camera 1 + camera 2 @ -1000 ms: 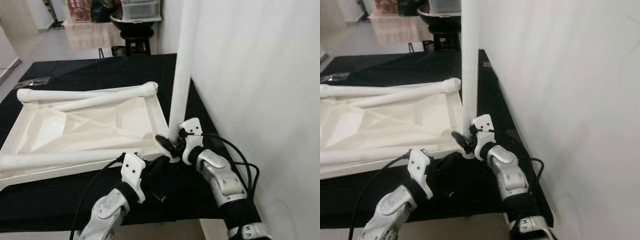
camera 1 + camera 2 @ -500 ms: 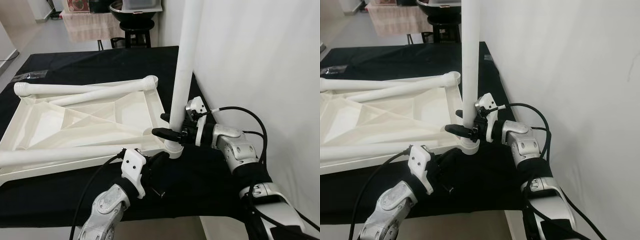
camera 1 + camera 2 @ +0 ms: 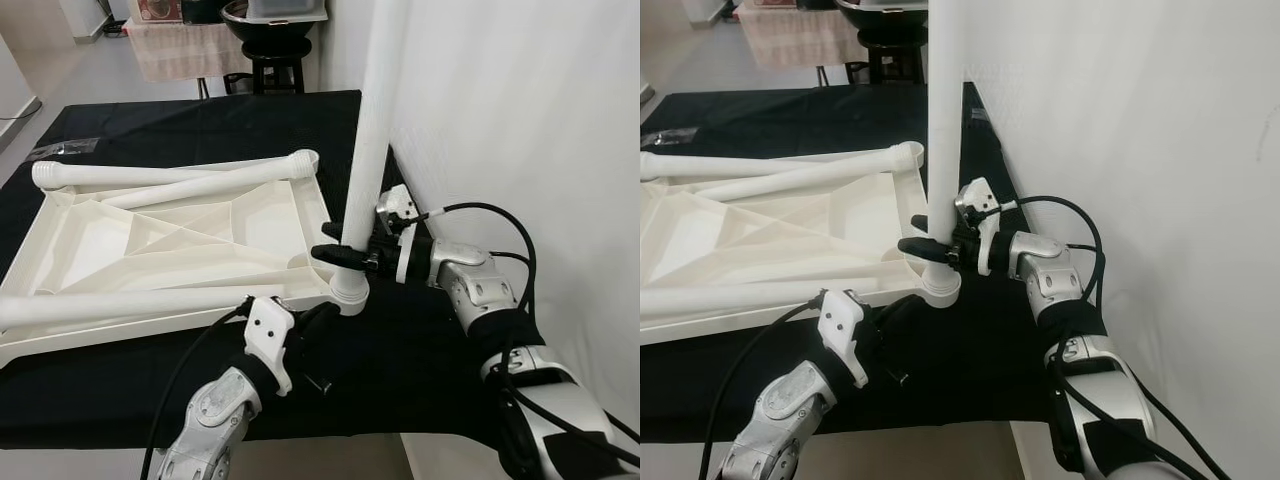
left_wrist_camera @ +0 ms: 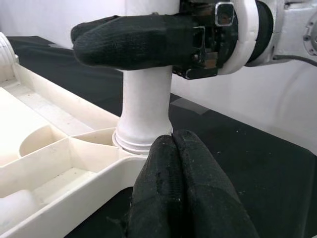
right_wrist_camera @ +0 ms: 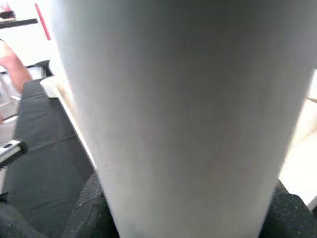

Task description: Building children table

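A white plastic table top [image 3: 180, 240] lies upside down on a black-covered surface. One white leg [image 3: 370, 150] stands upright in the socket [image 3: 347, 290] at the near right corner. My right gripper [image 3: 335, 250] reaches in from the wall side and is shut on this leg a little above the socket; the leg [image 5: 183, 114] is seen close up in the right wrist view. My left gripper [image 4: 172, 141] is shut with nothing in it, its tips just in front of the socket at the corner's edge.
Two loose white legs [image 3: 170, 180] lie across the far rim, and another [image 3: 130, 305] along the near rim. A white wall [image 3: 520, 120] stands close on the right. A black stool [image 3: 270, 75] stands beyond the surface. A clear plastic bag [image 3: 60, 147] lies far left.
My right arm has swung up from the near side to the wall side, and its gripper now holds the leg slightly higher. The camera has shifted. The left gripper has stayed put.
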You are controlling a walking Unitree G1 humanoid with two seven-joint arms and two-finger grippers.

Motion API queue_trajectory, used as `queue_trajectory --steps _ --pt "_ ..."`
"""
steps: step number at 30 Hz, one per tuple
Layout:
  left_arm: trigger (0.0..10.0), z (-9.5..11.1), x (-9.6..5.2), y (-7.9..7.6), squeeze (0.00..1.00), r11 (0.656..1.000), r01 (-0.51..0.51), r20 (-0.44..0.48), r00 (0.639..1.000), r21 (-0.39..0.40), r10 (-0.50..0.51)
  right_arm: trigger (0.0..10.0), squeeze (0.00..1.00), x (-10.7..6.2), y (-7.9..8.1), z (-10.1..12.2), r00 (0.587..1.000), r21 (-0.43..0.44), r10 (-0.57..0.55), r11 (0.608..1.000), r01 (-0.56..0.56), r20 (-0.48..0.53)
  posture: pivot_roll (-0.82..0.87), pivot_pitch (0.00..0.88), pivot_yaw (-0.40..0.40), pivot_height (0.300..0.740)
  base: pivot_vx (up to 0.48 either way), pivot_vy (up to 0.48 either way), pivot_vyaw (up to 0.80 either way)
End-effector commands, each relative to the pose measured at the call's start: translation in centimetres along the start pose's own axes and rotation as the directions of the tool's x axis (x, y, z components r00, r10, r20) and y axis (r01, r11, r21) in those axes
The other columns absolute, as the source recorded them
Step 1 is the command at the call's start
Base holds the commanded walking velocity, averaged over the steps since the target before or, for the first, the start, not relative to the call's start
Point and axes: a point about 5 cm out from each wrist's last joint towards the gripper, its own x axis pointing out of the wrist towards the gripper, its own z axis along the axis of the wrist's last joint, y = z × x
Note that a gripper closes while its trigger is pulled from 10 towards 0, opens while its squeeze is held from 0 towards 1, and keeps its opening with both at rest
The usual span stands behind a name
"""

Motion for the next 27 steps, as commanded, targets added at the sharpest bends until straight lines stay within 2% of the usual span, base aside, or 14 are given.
queue_trajectory --steps 1,3,5,8,11,15,16,18,19,20,21,24,25,27 --pt "10.0 -0.3 -0.1 -0.2 0.00 1.000 0.000 -0.008 1.000 -0.011 0.000 0.0 0.00 -0.6 -0.2 -1.4 0.995 0.026 -0.100 0.995 0.101 -0.029 0.03 0.064 -0.034 0.740 0.000 0.000 0.00" --pt "10.0 -0.3 -0.1 -0.2 0.00 1.000 0.000 -0.008 1.000 -0.011 0.000 0.0 0.00 -0.6 -0.2 -1.4 0.995 0.026 -0.100 0.995 0.101 -0.029 0.03 0.064 -0.034 0.740 0.000 0.000 0.00" --pt "10.0 -0.2 -0.3 -0.2 0.00 1.000 -0.001 -0.006 1.000 -0.011 0.001 0.0 0.00 -0.7 0.6 -4.8 0.834 0.099 -0.539 0.829 0.550 -0.116 0.01 0.083 -0.034 0.740 0.000 0.000 0.00" --pt "10.0 -0.1 -0.4 -0.1 0.00 1.000 -0.001 -0.006 1.000 -0.010 0.001 0.0 0.00 -0.6 2.9 -6.8 0.767 0.153 -0.619 0.752 0.641 -0.172 0.00 0.093 -0.022 0.740 0.000 0.000 0.00" --pt "10.0 -0.1 -0.4 0.1 0.00 1.000 0.002 -0.009 1.000 -0.009 -0.002 0.0 0.00 0.6 6.4 -7.0 0.805 0.101 -0.568 0.802 0.588 -0.172 -0.02 0.083 -0.014 0.740 0.000 0.000 0.00" --pt "10.0 -0.1 -0.4 0.1 0.00 1.000 0.006 -0.010 1.000 -0.013 -0.006 0.0 0.00 1.4 5.7 -6.1 0.843 0.076 -0.516 0.845 0.530 -0.151 0.01 0.087 -0.025 0.740 0.000 0.000 0.00" --pt "10.0 -0.1 -0.4 0.1 0.00 1.000 0.003 -0.010 1.000 -0.009 -0.003 2.9 0.00 1.6 5.3 -6.0 0.838 0.068 -0.524 0.841 0.538 -0.153 0.01 0.084 -0.020 0.740 0.000 0.000 0.00" --pt "10.0 -0.1 -0.4 0.1 0.00 1.000 0.003 -0.010 1.000 -0.009 -0.003 2.9 0.00 1.6 5.3 -6.0 0.838 0.068 -0.524 0.841 0.538 -0.153 0.01 0.084 -0.020 0.740 0.000 0.000 0.00" --pt "10.0 -0.1 -0.4 0.1 0.00 1.000 0.000 -0.010 1.000 -0.007 0.000 10.0 0.00 1.9 5.2 -5.7 0.851 0.076 -0.508 0.851 0.520 -0.135 0.01 0.083 -0.020 0.740 0.000 0.000 0.00" --pt "10.0 -0.1 -0.4 0.1 0.00 1.000 0.000 -0.010 1.000 -0.007 0.000 10.0 0.00 1.9 5.2 -5.7 0.851 0.076 -0.508 0.851 0.520 -0.135 0.01 0.083 -0.020 0.740 0.000 0.000 0.00" --pt "10.0 -0.1 -0.4 0.1 0.00 1.000 -0.001 -0.010 1.000 -0.007 0.001 10.0 1.00 2.3 5.3 -5.1 0.891 0.104 -0.441 0.887 0.451 -0.104 0.01 0.083 -0.020 0.740 0.000 0.000 0.00" --pt "10.0 -0.2 -0.4 0.1 0.00 1.000 0.001 -0.011 1.000 -0.011 -0.001 10.0 0.93 3.0 5.9 -1.9 0.965 0.068 -0.263 0.963 0.262 0.016 0.01 0.075 -0.017 0.740 0.000 0.000 0.00" --pt "10.0 -0.2 -0.3 0.1 0.00 1.000 0.002 -0.011 1.000 -0.013 -0.003 10.0 0.00 3.0 6.2 -0.7 0.983 0.042 -0.174 0.984 0.172 0.052 0.01 0.074 -0.018 0.740 0.000 0.000 0.00" --pt "10.0 -0.2 -0.3 0.1 0.00 1.000 0.003 -0.011 1.000 -0.014 -0.004 10.0 0.00 2.8 6.4 0.0 0.992 0.022 -0.111 0.994 0.110 0.068 0.01 0.073 -0.019 0.740 0.000 0.000 0.00"
